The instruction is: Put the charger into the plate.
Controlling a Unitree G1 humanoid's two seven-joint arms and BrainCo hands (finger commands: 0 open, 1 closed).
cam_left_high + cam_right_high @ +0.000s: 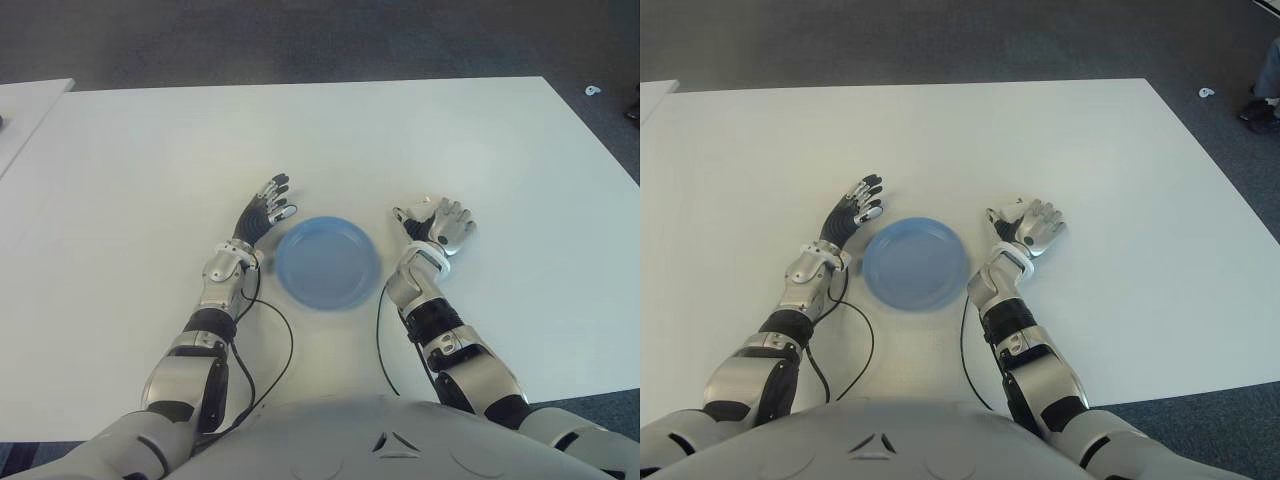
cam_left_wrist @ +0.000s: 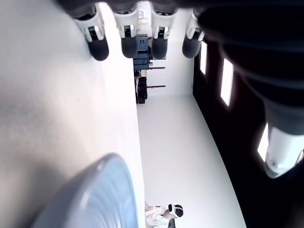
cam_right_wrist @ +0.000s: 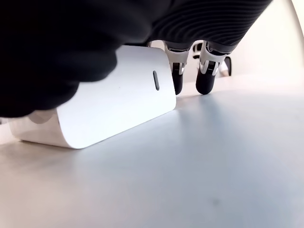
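Observation:
A round blue plate (image 1: pixel 328 262) lies on the white table (image 1: pixel 150 150) in front of me, between my two hands. The charger (image 3: pixel 114 102) is a white block with rounded corners; in the right wrist view its lower edge is on the table. My right hand (image 1: pixel 435 225) is just right of the plate, its thumb and fingers (image 3: pixel 205 78) open at the charger, which barely shows in the eye views. My left hand (image 1: pixel 265 212) shows just left of the plate with its fingers (image 2: pixel 129 45) extended and holding nothing. The plate's rim (image 2: pixel 90 199) appears in the left wrist view.
Another white table (image 1: pixel 25 100) adjoins at the far left. Dark carpet lies beyond the far edge, with a small white object (image 1: pixel 593 90) on it and a person's feet (image 1: pixel 1260 100) at the far right. Black cables (image 1: pixel 285 345) trail from both forearms.

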